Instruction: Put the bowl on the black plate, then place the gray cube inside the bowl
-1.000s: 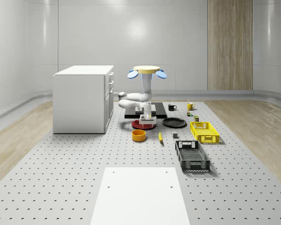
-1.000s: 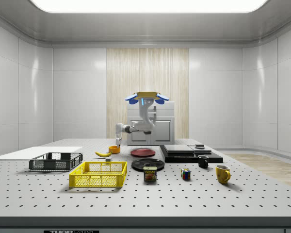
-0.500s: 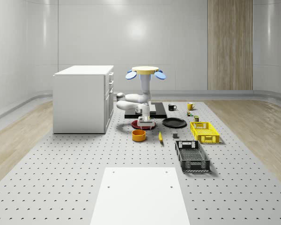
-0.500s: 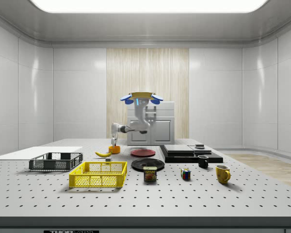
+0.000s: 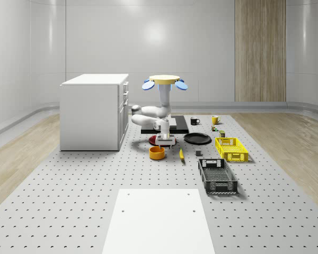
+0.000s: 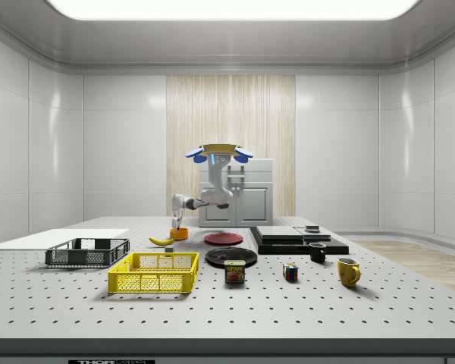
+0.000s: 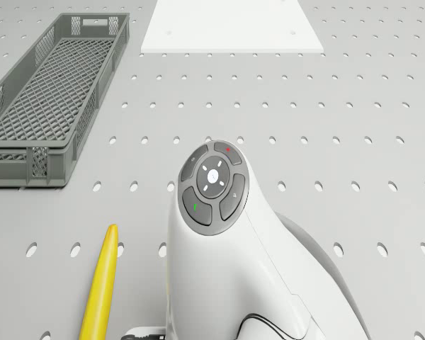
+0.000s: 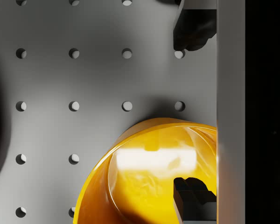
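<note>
We are lowering our hand toward the orange bowl, fingers spread astride its rim. The bowl is sitting on the surface beside the red plate, ungrasped; drone hovering above.

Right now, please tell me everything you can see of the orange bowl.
The round, glossy orange bowl stands upright and empty on the perforated grey table, just in front of the red plate in the whole-scene view. It has low, thick walls and a shiny inside that reflects light. The yellow banana lies apart on its right there. The end effector is just above it, open, one finger over its inside and one beyond its rim.
</note>
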